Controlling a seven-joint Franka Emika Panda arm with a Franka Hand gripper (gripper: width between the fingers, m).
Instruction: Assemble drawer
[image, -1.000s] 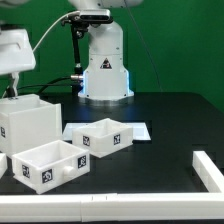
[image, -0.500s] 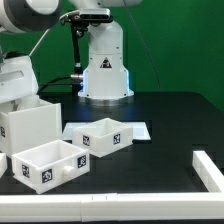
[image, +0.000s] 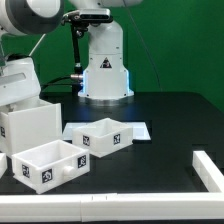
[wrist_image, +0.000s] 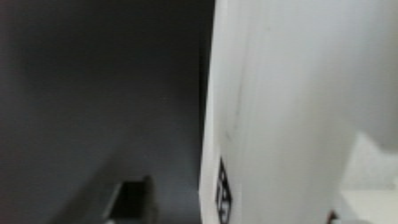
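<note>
The drawer's white cube-shaped casing (image: 30, 125) stands at the exterior view's left, with tag markers on its sides. Two small white trays lie beside it, one in front (image: 50, 163) and one toward the middle (image: 103, 135). My gripper (image: 12, 100) hangs right over the casing's far left top edge. In the wrist view the casing wall (wrist_image: 302, 110) fills one side. My gripper (wrist_image: 231, 205) straddles this wall, and one dark finger (wrist_image: 134, 200) stands apart from it over the black table. The other finger is mostly hidden. The jaws look open.
The marker board (image: 138, 130) lies flat behind the middle tray. The robot's white base (image: 105, 65) stands at the back. A white rail (image: 205, 170) borders the table's front and the exterior view's right.
The arm has come down and a little toward the exterior view's right, bringing the hand onto the casing's top edge. Casing and trays have not moved.
</note>
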